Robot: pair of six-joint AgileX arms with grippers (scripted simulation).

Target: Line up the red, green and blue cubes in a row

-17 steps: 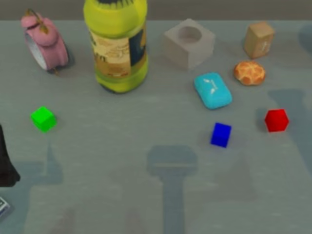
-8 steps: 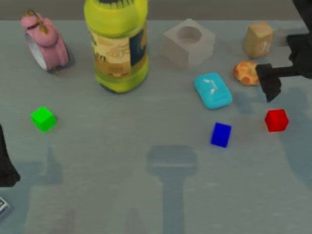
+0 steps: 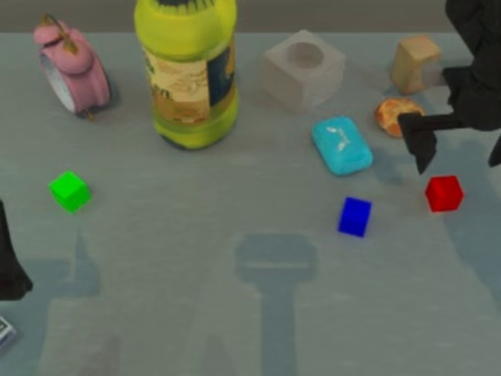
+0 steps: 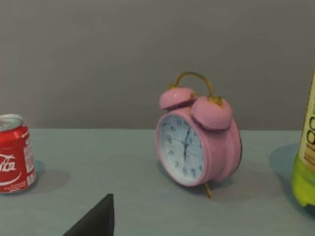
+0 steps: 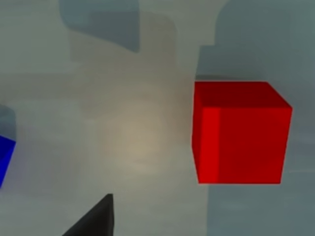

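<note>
Since a second ago, the right tool (image 3: 458, 149) has been coming in from the far right, now hovering just beyond the small bright red cube (image 3: 444, 193) with fingers spread apart, grasping nothing. Left of it on the grey bench (image 3: 196, 258) is sitting the deep blue cube (image 3: 355, 216); the bright green cube (image 3: 70, 190) is lying far left. Parked at the left edge is the left tool (image 3: 9, 262); whether it is released or clenched, I cannot tell.

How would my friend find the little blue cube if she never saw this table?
Start at the big yellow bottle and look toward the table's right side for the light-blue soap bar. Just in front of it sits the blue cube. It is small, square and much darker than the soap; the red cube is farther right.
</note>
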